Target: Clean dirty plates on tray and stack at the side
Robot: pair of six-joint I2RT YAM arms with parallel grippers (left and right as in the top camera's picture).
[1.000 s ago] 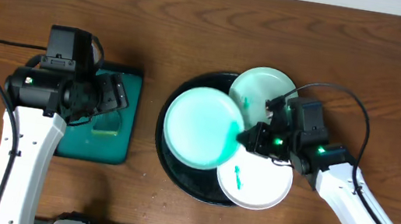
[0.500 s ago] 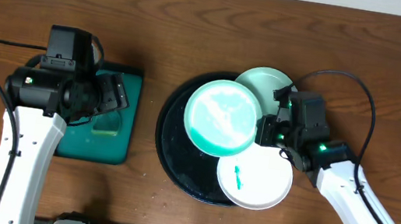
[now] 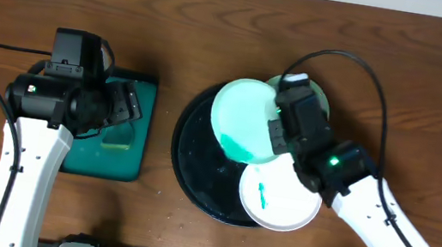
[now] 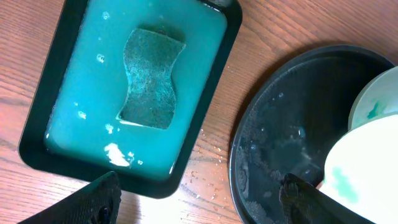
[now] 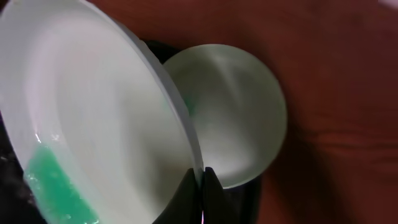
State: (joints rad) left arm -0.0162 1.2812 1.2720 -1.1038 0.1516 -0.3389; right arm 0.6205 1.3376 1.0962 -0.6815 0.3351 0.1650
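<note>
My right gripper [image 3: 278,136] [image 5: 200,177] is shut on the rim of a pale-mint plate [image 3: 243,118] [image 5: 93,124] and holds it tilted above the round black tray [image 3: 190,158] [image 4: 280,143]. Teal liquid pools at the plate's low side. A second plate [image 3: 319,94] [image 5: 236,112] lies at the tray's far right, mostly hidden by the arm. A third plate [image 3: 284,202] with a teal smear lies at the tray's near right. My left gripper [image 3: 124,106] [image 4: 199,202] is open and empty above the table between the rectangular tray and the round tray.
A rectangular black tray [image 3: 136,163] [image 4: 211,68] holds teal liquid and a green sponge [image 4: 149,78] at the left. Water drops lie on the wood beside it. Bare wood lies to the right of the round tray.
My right arm has swung round and lifted the held plate toward the tray's far side, tilting it more steeply. The left arm has not moved.
</note>
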